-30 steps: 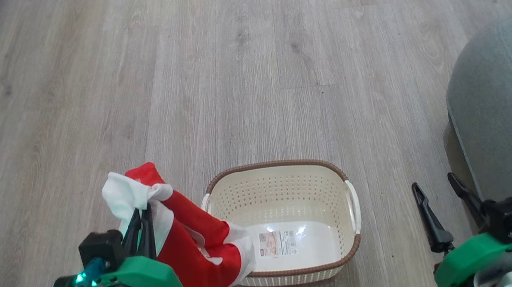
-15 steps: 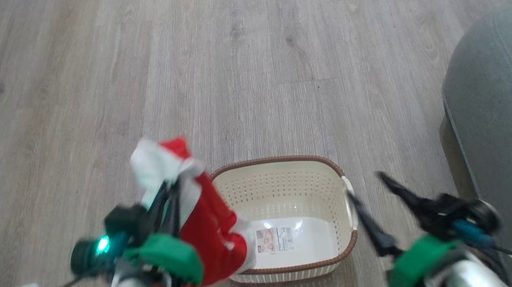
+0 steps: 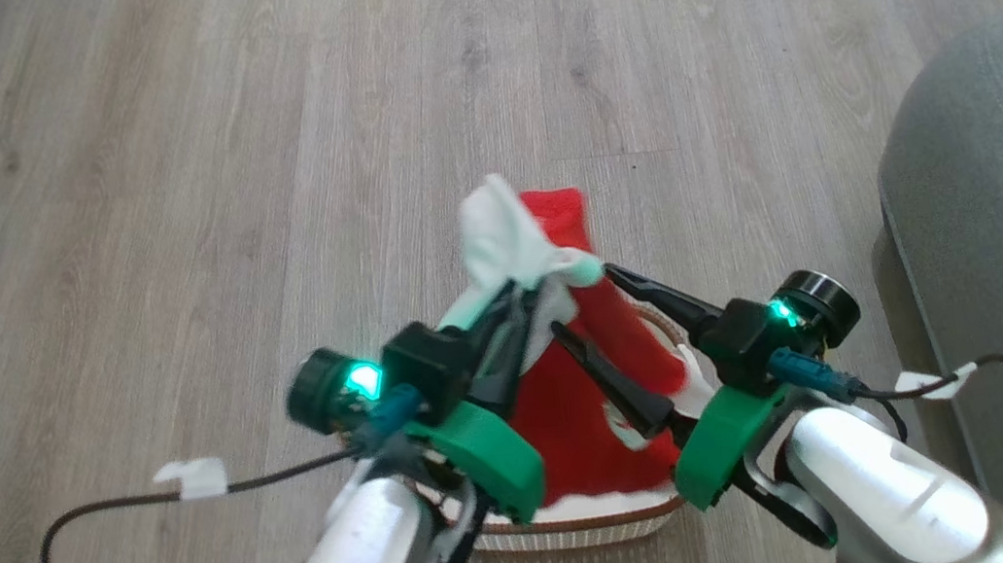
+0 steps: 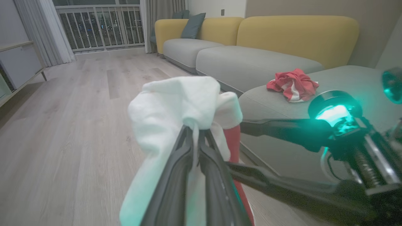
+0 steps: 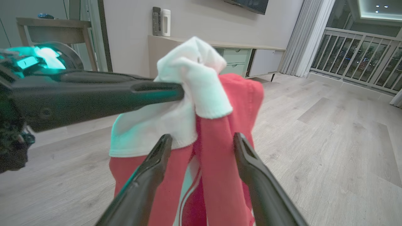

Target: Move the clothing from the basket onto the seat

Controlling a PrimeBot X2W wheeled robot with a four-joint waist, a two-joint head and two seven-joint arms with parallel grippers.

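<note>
L gripper (image 3: 529,302) holds clothing (image 3: 577,398) over basket (image 3: 586,533).
L jaws clamped on its white trim; R gripper (image 3: 585,304) spread wide, astride red fabric.

The left dark long-fingered pincer (image 3: 525,296) is clamped tight; the right dark long-fingered pincer (image 3: 583,299) gapes wide just beside it

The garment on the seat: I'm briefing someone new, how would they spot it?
Find the yellow-backed sofa; the grey seat sits at its near end. The garment lies crumpled on that seat's top, alone and loose, unlike the red-and-white piece pinched in the left gripper.
</note>
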